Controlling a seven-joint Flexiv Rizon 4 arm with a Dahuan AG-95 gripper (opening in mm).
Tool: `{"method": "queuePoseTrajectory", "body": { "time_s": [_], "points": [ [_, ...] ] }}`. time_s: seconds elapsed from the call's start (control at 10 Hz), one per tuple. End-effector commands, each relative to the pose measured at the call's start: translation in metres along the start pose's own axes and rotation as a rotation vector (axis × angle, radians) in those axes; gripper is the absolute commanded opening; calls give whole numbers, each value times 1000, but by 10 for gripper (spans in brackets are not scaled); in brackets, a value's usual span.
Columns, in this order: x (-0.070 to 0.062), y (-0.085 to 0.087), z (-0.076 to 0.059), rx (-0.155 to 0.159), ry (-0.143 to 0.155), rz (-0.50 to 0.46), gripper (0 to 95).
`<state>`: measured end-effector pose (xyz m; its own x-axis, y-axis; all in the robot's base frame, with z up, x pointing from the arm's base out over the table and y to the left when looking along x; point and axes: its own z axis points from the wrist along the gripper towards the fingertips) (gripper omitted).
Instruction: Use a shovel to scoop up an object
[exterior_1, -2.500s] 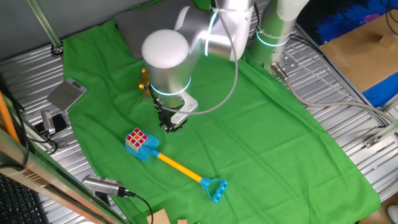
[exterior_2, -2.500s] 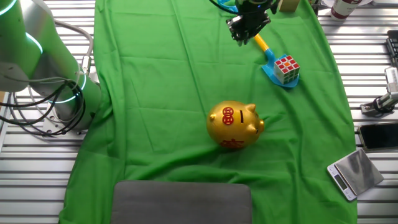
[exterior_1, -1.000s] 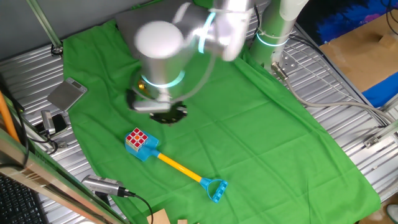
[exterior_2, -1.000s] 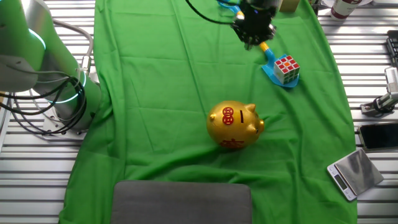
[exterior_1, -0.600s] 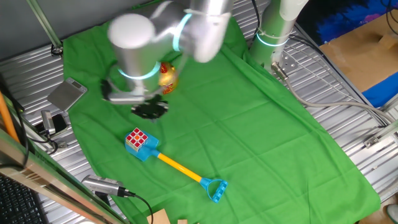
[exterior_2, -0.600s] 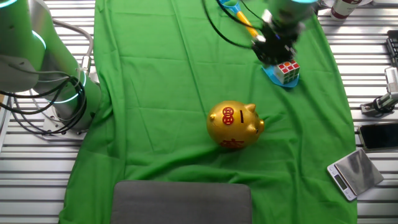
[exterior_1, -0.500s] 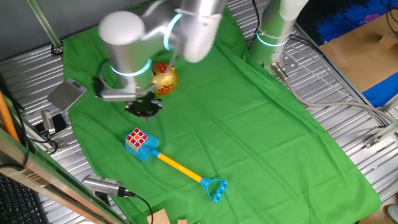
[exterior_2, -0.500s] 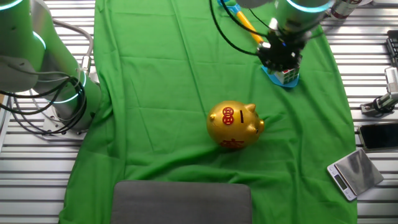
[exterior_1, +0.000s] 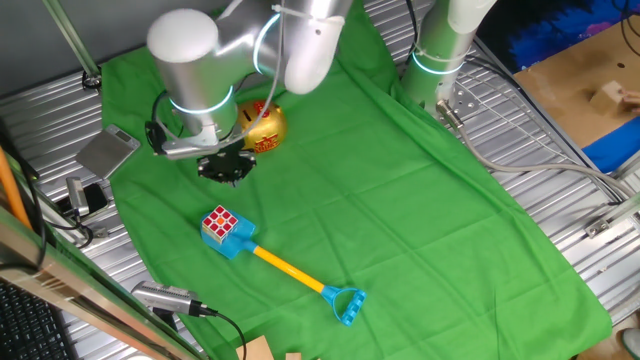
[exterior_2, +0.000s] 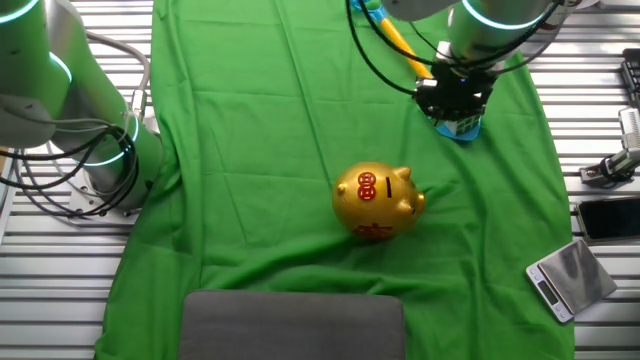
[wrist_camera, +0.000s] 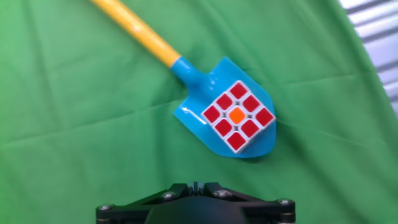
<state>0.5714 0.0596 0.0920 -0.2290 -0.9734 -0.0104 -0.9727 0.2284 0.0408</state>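
Cube (wrist_camera: 238, 116) is showing a red face with an orange centre, sitting on my shovel's (wrist_camera: 214, 106) light blue blade; my end effector (exterior_1: 224, 168) is hovering nearby, opening unclear.

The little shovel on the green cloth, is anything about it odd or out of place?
Nothing looks wrong. The shovel lies flat on the green cloth and the cube sits squarely on its blue blade, nothing spilled or broken.

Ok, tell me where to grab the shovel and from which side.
Grip the shovel on its yellow shaft, coming straight down from above. It lies flat on the green cloth, so the thin shaft suits the gripper's two fingers, and the cube sits on the blade.
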Motion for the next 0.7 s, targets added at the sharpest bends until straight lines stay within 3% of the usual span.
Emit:
{"method": "queuePoseTrajectory", "body": {
  "time_s": [0.1, 0.3, 0.5, 0.7],
  "points": [
    [1, 1, 0, 23, 35, 185, 0],
    [1, 1, 0, 25, 36, 196, 0],
    [16, -17, -6, 11, 25, 175, 0],
    [43, -44, -2, 10, 24, 119, 0]
  ]
}}
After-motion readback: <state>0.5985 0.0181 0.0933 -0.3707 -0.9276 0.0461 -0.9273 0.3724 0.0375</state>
